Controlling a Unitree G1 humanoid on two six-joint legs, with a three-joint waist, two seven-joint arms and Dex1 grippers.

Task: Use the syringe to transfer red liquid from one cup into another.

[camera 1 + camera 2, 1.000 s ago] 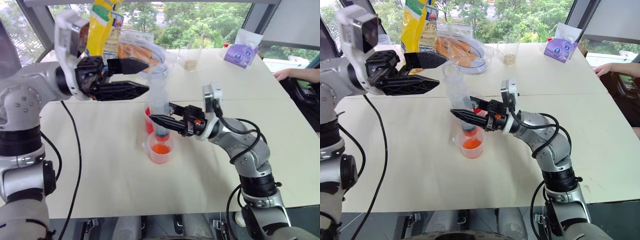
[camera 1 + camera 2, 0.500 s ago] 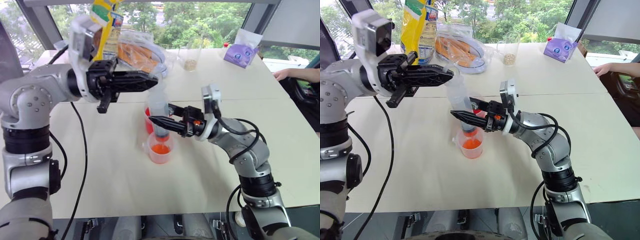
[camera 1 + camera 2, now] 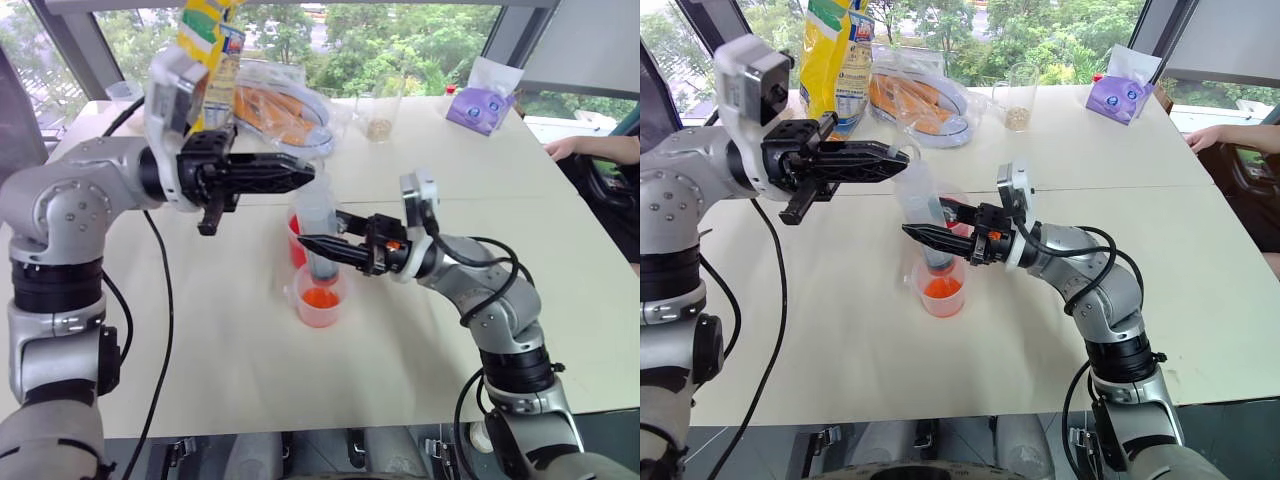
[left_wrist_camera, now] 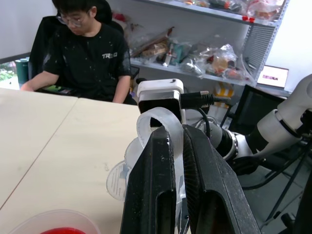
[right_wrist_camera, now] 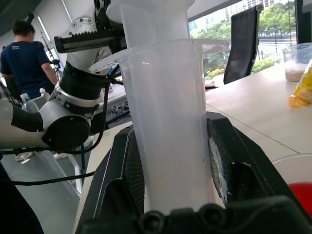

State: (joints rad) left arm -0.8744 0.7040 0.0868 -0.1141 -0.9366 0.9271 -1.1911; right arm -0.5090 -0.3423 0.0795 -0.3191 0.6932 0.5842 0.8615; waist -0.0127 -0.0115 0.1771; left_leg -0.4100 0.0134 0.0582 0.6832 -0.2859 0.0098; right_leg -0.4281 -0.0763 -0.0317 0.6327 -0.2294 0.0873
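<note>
Black fingers of the right pincer (image 3: 312, 243) are clenched around the barrel of the large clear plastic syringe (image 3: 318, 224), held upright with its orange-red tip over the smaller pinkish cup (image 3: 320, 297) of orange-red liquid (image 3: 321, 298). Its plunger top sits pinched in the clamped left pincer (image 3: 305, 178). Just behind stands the taller red cup (image 3: 295, 243) on the beige tabletop (image 3: 400, 340).

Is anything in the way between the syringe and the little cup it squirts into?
No, nothing visible. The syringe stands upright in the right gripper, its tip pointing straight down into the small cup, which holds some orange-red liquid. The left gripper is shut on the plunger top, above the barrel and out of the way.
</note>
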